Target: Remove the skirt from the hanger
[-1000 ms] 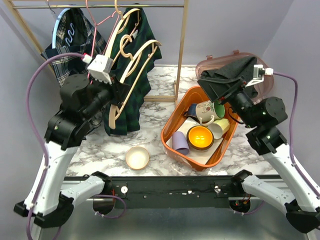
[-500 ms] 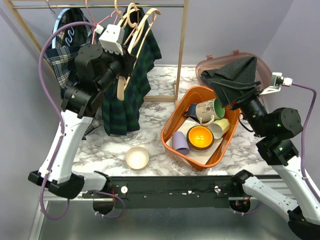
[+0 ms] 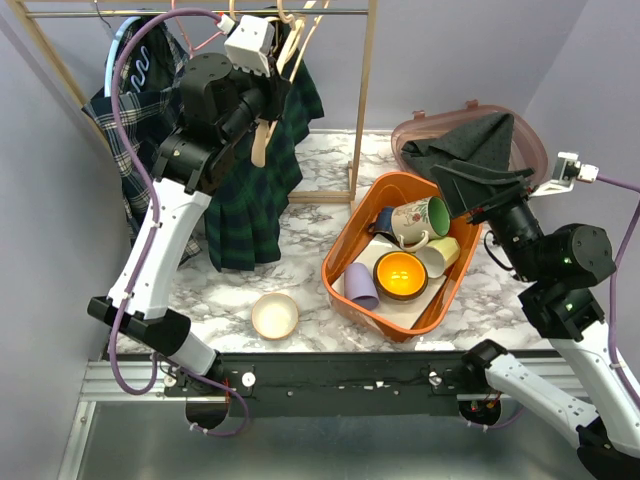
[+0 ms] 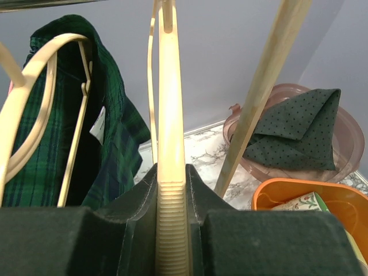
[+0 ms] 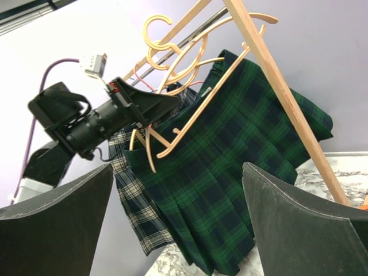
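Up since the earlier frame: L arm has climbed from mid-skirt height to just under the metal rail (image 3: pixel 340 12), taking the cream wooden hanger (image 4: pixel 171 115) w/ it. R arm has pulled back toward its own side.

L gripper (image 4: pixel 171 195) is clenched on that hanger. Its pads pinch the ribbed flat edge from both sides, and the hanger runs straight up btwn them in the wrist view.

Dark green plaid pleated skirt (image 3: pixel 250 200) hangs at the rack, below the rail & left of the slanted wooden post (image 3: pixel 362 90), just below the L gripper; not off yet. Another cream hanger (image 4: pixel 63 40) sits against its waist. Can't tell which hanger actually carries it.

R gripper (image 5: pixel 178 230) is released: jaws spread wide, nothing btwn them, facing the skirt from well apart.

Left of the skirt, a black-and-white plaid garment (image 3: pixel 125 120) hangs at the same rack.

On the marble-pattern table (image 3: pixel 300 280):
- Orange plastic tub (image 3: pixel 338 245) w/ mugs & a glowing orange bowl (image 3: pixel 400 272) inside.
- Small cream bowl (image 3: pixel 274 316) near the front edge, apart from the tub.
- Behind the tub, a dark dotted cloth (image 4: pixel 299 129) folded in a pink translucent bowl (image 4: pixel 348 132).
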Controlling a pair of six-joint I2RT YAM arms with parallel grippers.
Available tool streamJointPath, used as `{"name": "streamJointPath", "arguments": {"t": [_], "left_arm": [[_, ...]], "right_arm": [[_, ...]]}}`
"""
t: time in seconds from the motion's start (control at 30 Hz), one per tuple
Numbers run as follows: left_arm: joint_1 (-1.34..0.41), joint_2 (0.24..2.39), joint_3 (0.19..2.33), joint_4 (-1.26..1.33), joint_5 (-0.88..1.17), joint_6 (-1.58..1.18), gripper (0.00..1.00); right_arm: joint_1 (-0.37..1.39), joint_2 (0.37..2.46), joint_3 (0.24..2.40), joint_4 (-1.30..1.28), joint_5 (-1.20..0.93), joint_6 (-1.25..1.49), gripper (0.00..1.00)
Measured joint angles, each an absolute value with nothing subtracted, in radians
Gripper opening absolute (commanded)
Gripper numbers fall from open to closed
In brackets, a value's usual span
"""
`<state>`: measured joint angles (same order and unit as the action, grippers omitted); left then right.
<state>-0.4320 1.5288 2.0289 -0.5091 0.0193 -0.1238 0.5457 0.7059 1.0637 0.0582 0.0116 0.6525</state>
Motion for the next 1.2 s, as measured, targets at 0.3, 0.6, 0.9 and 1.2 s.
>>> {"name": "streamJointPath", "arguments": {"t": [0.3,0.6,0.9,1.2], "left_arm": [[-0.432,1.617,2.039,-0.440,0.019,-0.120,0.00],[-0.432,1.711,2.115,-0.421,0.054,-0.119,0.53],[-0.433,1.641,2.006,-0.403,0.108,-0.123,0.88],[-0.433,1.507,2.041,-0.546,0.079,-0.110,0.88]], "right_arm": [[0.546,0.709,1.061,0.056,0.014,0.645,1.00],[0.546,0.717,1.061,0.050,0.014,0.636,1.00],[0.546,0.755,1.063,0.033,0.013,0.635,1.00],[0.546,0.762,1.063,0.016,0.013,0.636,1.00]]}}
